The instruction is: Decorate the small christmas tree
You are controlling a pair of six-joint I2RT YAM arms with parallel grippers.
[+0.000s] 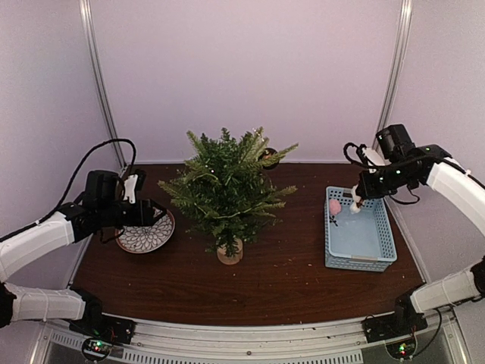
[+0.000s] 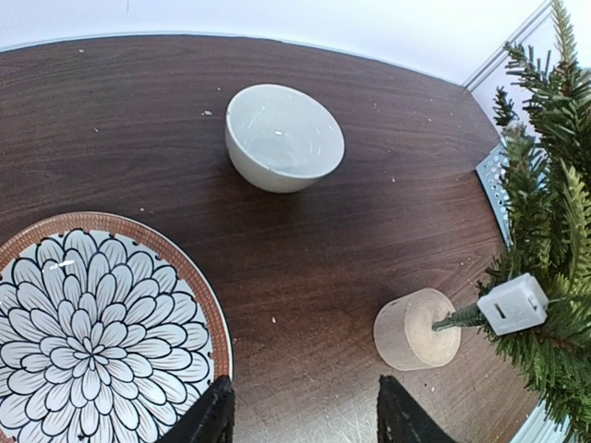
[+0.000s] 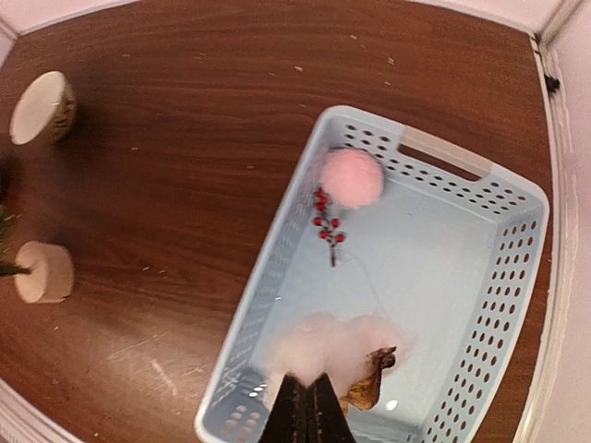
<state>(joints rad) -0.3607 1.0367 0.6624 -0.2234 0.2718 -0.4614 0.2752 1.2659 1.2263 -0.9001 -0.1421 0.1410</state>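
The small christmas tree [image 1: 227,189] stands mid-table on its pale wooden stump [image 1: 229,252]; the left wrist view shows the stump [image 2: 417,329] and branches [image 2: 554,231] with a small white box [image 2: 512,305] on them. My left gripper [image 2: 307,417] is open and empty, over the table between a patterned plate [image 2: 92,314] and the stump. My right gripper [image 3: 307,388] is shut on a pale pink fluffy ornament [image 3: 337,346] with a brown piece [image 3: 369,386] hanging from it, over the blue basket [image 3: 268,277]. From above, the right gripper [image 1: 355,203] is at the basket's far end.
In the basket [image 1: 383,235] lie a pink pompom [image 3: 352,177] and a red berry sprig [image 3: 326,226]. A white bowl [image 2: 283,137] sits behind the plate [image 1: 145,231]. It stands near the back, left of the basket.
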